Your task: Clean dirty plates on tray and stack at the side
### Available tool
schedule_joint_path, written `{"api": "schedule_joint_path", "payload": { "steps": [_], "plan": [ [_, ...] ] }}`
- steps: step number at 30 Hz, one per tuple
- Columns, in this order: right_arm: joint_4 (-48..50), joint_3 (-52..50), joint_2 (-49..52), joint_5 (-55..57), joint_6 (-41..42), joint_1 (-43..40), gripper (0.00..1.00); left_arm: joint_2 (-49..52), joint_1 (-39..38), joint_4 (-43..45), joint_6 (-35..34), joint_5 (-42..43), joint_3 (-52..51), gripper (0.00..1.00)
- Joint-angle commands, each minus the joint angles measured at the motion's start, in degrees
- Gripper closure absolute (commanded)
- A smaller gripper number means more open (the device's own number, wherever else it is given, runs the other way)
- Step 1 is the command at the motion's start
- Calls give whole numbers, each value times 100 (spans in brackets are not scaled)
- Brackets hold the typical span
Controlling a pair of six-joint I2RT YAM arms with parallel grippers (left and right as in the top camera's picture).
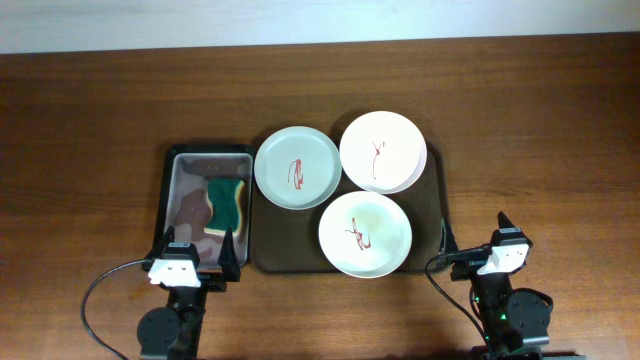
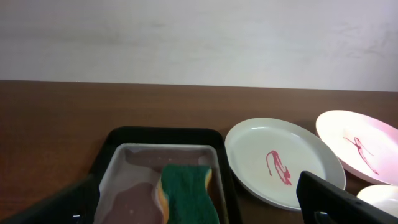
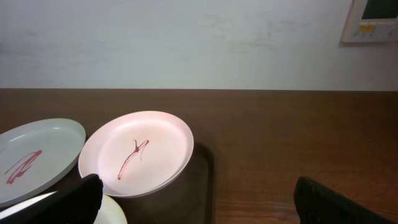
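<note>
Released, fingers spread: left end effector (image 1: 198,250), right end effector (image 1: 474,238). Three round glossy plates (image 1: 365,234), red squiggle smears, on dark brown rounded low-rim tray (image 1: 290,240) ahead, between both. Green-yellow sponge (image 1: 228,203) in black tray (image 1: 170,200) before left one. Wood-grain counter (image 1: 100,120).

left gripper (image 1: 198,250): jaws wide apart, pointing forward | right gripper (image 1: 473,238): jaws wide apart, pointing forward
</note>
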Motion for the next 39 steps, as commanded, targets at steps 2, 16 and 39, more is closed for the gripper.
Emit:
{"api": "schedule_joint_path", "payload": {
  "steps": [2, 16, 39],
  "plan": [
    [-22, -31, -33, 68, 24, 39, 1, -33, 28, 13, 109, 81, -42, 1],
    [-319, 192, 4, -293, 522, 39, 1, 223, 28, 17, 105, -76, 376, 1],
    [-4983, 5945, 5989, -1314, -125, 39, 1, 6312, 28, -4472, 107, 262, 6054, 1]
  ]
}}
